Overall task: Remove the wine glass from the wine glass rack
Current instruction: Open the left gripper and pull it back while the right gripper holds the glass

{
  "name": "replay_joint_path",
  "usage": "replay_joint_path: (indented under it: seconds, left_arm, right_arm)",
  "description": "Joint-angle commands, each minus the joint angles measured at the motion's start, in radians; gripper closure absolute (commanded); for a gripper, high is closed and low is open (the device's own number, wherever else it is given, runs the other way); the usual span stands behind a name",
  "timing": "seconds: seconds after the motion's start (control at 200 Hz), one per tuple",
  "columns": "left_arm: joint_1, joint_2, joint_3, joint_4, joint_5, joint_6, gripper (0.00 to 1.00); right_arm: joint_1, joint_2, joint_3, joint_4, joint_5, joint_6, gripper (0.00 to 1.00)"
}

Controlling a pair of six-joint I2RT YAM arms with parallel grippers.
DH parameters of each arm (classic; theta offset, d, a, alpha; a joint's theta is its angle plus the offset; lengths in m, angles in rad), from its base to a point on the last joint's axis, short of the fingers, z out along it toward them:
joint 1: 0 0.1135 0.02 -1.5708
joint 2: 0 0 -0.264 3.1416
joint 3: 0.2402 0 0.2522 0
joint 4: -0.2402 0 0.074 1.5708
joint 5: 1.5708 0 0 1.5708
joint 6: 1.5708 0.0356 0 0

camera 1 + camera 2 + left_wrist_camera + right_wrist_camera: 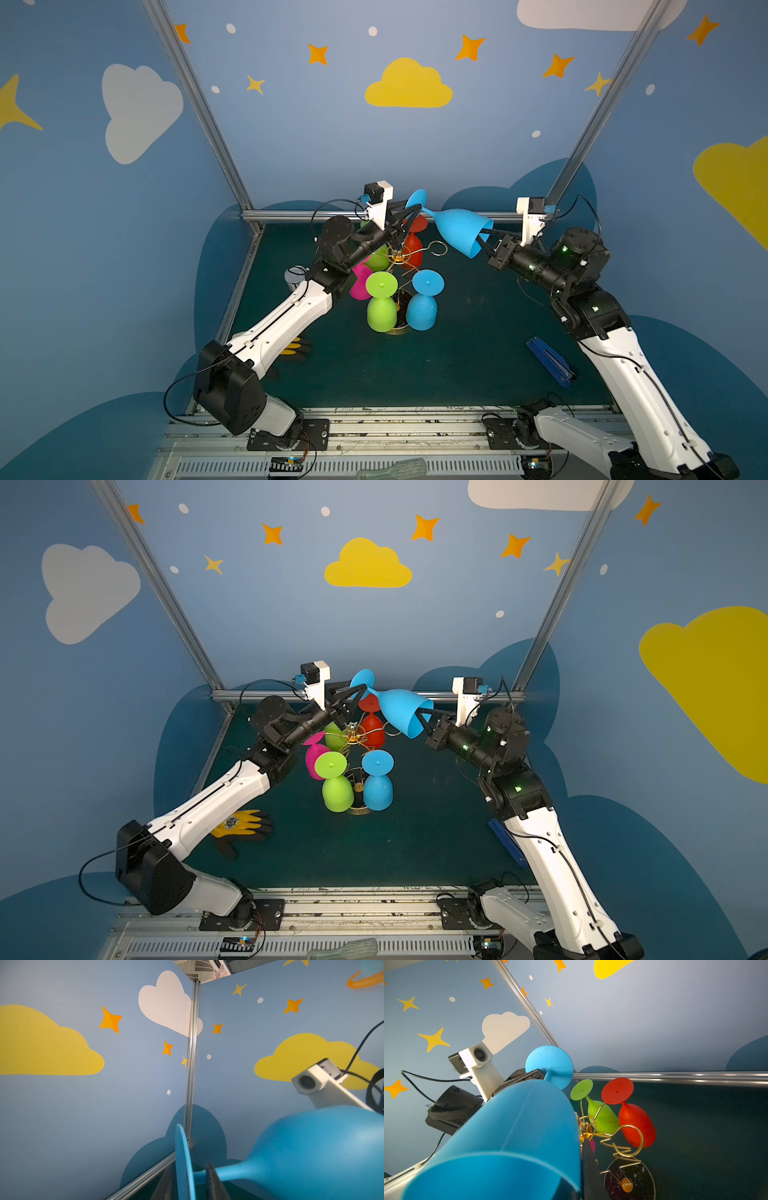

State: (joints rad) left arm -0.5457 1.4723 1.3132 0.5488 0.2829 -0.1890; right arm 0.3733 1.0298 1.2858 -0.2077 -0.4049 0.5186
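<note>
A blue wine glass (pixel 457 230) (pixel 401 710) hangs on its side in the air above the gold wire wine glass rack (pixel 401 257) (pixel 353 734). My right gripper (pixel 484 245) (pixel 579 1186) is shut on the bowl's rim, one finger inside and one outside. My left gripper (pixel 413 210) (pixel 190 1167) is at the other end; its fingers stand apart, one on each side of the round foot, near the stem. An empty rack loop (pixel 631 1140) shows above the dark round base (pixel 639 1180). Several glasses hang on the rack: green (pixel 381 309), blue (pixel 422 309), red (pixel 413 249), pink (pixel 360 282).
A yellow and black glove (pixel 239 825) lies on the dark mat under the left arm. A flat blue object (pixel 548 361) lies at the right beside the right arm. Aluminium frame bars (pixel 457 216) run along the back edge and corners.
</note>
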Motion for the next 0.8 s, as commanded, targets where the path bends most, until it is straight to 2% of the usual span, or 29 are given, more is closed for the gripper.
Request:
replay_joint_path:
  seconds: [0.0, 0.08, 0.15, 0.24, 0.34, 0.486, 0.571, 0.686, 0.751, 0.796]
  left_arm:
    - [0.012, -0.052, -0.012, -0.021, -0.013, 0.034, 0.44]
    - [0.028, -0.075, -0.01, -0.056, -0.027, 0.044, 0.13]
    - [0.05, -0.1, -0.013, -0.079, -0.037, 0.043, 0.03]
    - [0.094, -0.161, -0.043, -0.079, -0.026, 0.022, 0.01]
    - [0.191, -0.274, -0.109, -0.065, 0.012, -0.022, 0.0]
    - [0.315, -0.422, -0.139, -0.231, -0.023, 0.043, 0.01]
    - [0.354, -0.488, -0.176, -0.304, -0.093, 0.091, 0.01]
    - [0.411, -0.547, -0.247, -0.359, -0.138, 0.106, 0.01]
    - [0.462, -0.544, -0.241, -0.468, -0.143, 0.078, 0.01]
    - [0.491, -0.533, -0.252, -0.511, -0.196, 0.03, 0.01]
  right_arm:
    - [-0.007, -0.047, 0.037, -0.013, 0.04, -0.024, 1.0]
    - [-0.014, -0.074, 0.045, -0.056, 0.089, -0.062, 1.0]
    - [-0.021, -0.097, 0.062, -0.122, 0.135, -0.107, 1.0]
    - [-0.034, -0.117, 0.095, -0.247, 0.195, -0.173, 1.0]
    - [-0.046, -0.151, 0.112, -0.356, 0.252, -0.222, 1.0]
    - [-0.056, -0.177, 0.157, -0.528, 0.412, -0.279, 1.0]
    - [-0.063, -0.132, 0.232, -0.66, 0.499, -0.33, 1.0]
    - [-0.064, -0.027, 0.327, -0.801, 0.532, -0.38, 1.0]
    - [-0.065, 0.028, 0.343, -0.837, 0.529, -0.39, 1.0]
    - [-0.067, 0.059, 0.339, -0.841, 0.529, -0.396, 1.0]
